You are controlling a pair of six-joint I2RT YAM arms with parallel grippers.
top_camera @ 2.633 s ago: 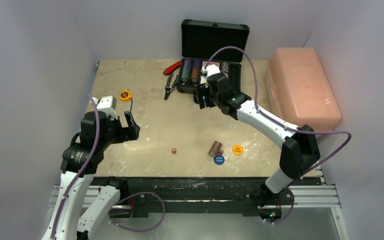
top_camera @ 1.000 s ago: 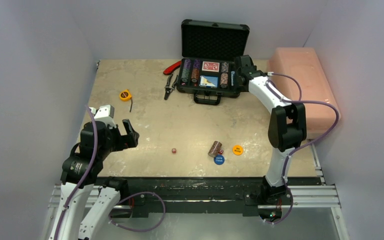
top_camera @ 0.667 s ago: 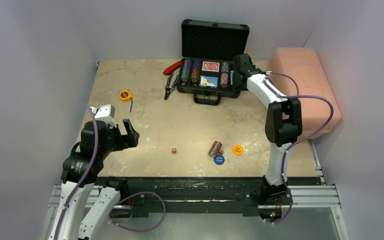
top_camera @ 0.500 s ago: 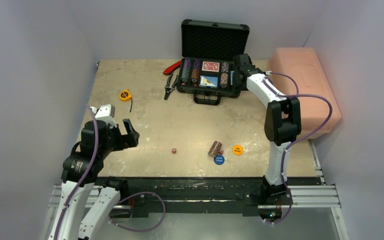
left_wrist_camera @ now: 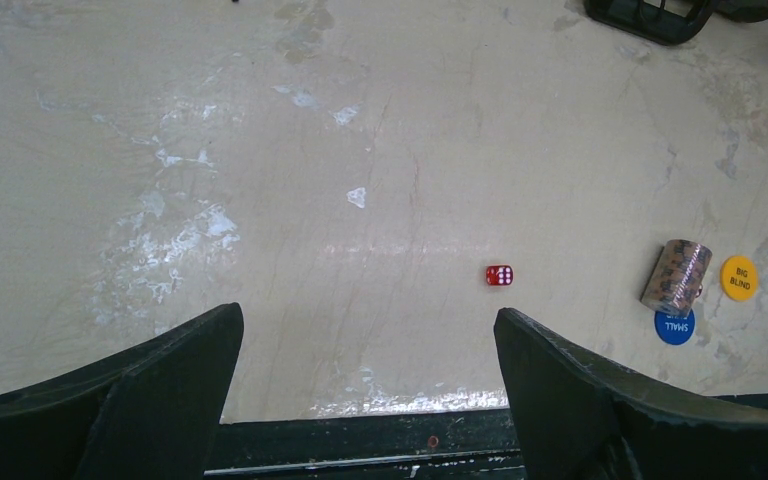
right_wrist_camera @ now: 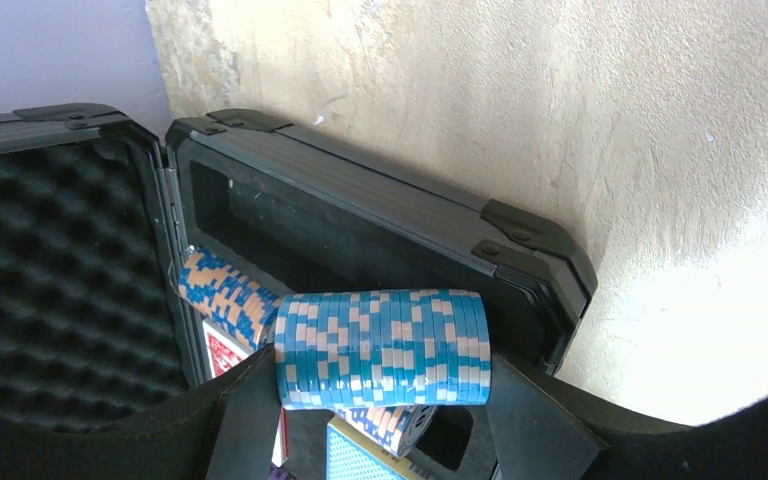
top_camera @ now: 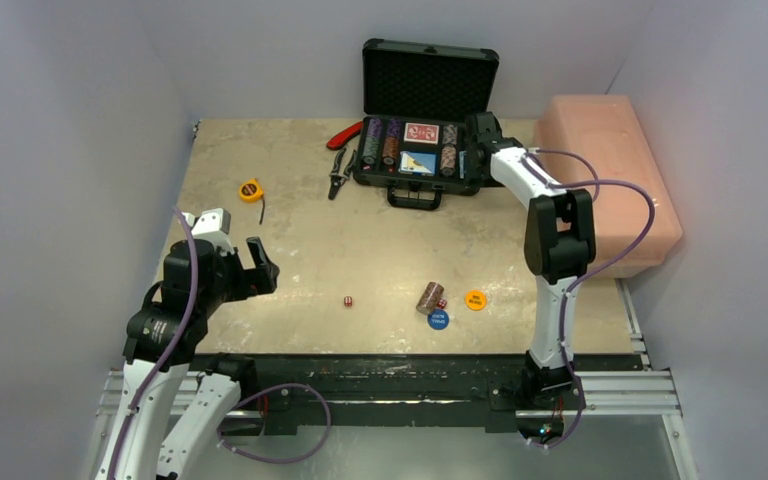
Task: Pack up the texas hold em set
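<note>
The black briefcase (top_camera: 472, 185) stands open at the back of the table, its foam-lined lid (top_camera: 430, 85) upright. Chip stacks and a red and a blue card deck lie inside. My right gripper (top_camera: 478, 140) is at the case's right end, shut on a light-blue striped chip stack (right_wrist_camera: 382, 330) held sideways over the empty right slot (right_wrist_camera: 290, 225). My left gripper (left_wrist_camera: 365, 330) is open and empty over the near left table. A red die (left_wrist_camera: 499, 275), a brown chip stack (left_wrist_camera: 676, 277) lying on its side, an orange disc (left_wrist_camera: 739, 278) and a blue disc (left_wrist_camera: 674, 326) lie near the front edge.
A pink plastic box (top_camera: 600, 180) sits at the right edge beside the case. Dark-handled pliers (top_camera: 343, 135) and a red tool lie left of the case. A yellow tape measure (top_camera: 250, 189) is at the left. A second small die (top_camera: 442, 303) lies by the brown stack.
My right arm has swung from in front of the case to its right end and is still moving there with the chip stack. My left arm has hardly moved.
</note>
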